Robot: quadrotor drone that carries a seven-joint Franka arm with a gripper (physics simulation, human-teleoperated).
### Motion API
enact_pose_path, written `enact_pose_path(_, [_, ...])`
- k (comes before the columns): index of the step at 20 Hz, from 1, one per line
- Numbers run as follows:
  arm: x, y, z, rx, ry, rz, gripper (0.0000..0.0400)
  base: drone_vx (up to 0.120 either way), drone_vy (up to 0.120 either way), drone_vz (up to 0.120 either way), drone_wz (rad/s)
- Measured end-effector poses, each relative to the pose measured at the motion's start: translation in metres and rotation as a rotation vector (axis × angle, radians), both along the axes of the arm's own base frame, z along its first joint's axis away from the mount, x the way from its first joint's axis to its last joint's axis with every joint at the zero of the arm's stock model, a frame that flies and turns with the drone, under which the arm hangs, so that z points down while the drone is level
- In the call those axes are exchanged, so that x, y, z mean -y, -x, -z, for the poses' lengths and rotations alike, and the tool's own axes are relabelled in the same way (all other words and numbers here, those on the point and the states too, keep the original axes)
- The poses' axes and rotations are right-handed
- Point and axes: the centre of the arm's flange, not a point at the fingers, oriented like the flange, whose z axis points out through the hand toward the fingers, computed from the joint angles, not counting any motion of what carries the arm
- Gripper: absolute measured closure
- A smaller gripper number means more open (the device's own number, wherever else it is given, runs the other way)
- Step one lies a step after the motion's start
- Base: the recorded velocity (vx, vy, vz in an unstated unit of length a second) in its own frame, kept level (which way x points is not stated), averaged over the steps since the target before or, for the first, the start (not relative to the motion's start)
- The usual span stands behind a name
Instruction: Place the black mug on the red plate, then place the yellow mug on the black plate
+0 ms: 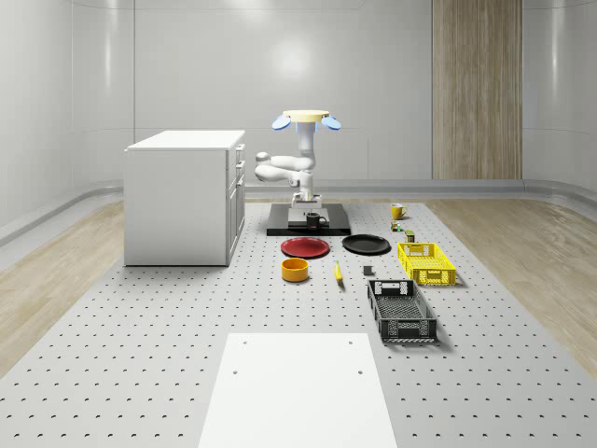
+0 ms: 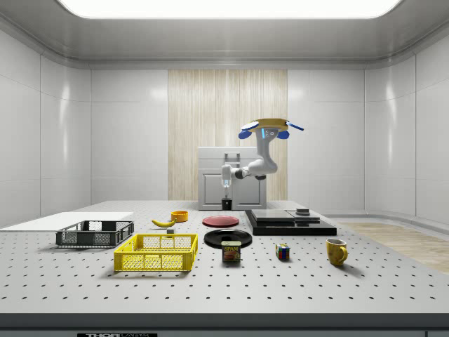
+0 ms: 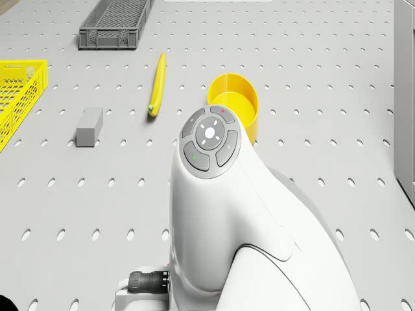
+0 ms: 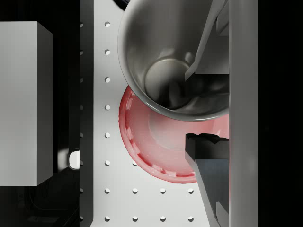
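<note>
Fingers of mine pinch the wall of the black mug, one pad inside the glossy bowl and one outside the rim, closed to the thickness of that wall; my gripper looks straight down into it. Below the mug, the wrist view shows the ridged, shiny red plate on the perforated table, the mug held clear above it and overlapping its edge. From the side, the mug hangs above the red plate, with my drone hovering over the dark slab. Seen from above the whole scene, the black plate lies just beside the red one, and the yellow mug stands upright, well apart toward that view's right. My drone view picks out a round yellow bowl, a banana, a small grey block, a grey crate and a yellow basket.
</note>
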Motion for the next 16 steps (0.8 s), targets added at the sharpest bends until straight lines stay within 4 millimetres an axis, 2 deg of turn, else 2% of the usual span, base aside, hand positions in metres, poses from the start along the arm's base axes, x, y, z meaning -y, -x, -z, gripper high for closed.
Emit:
enact_pose_path(7, [-0.030, 0.000, -0.004, 0.000, 0.000, 0.000, 0.0290, 0.000, 0.000, 0.000, 0.000])
enact_pose_path(16, [-0.044, 0.000, -0.037, 0.000, 0.000, 0.000, 0.0290, 0.000, 0.000, 0.000, 0.000])
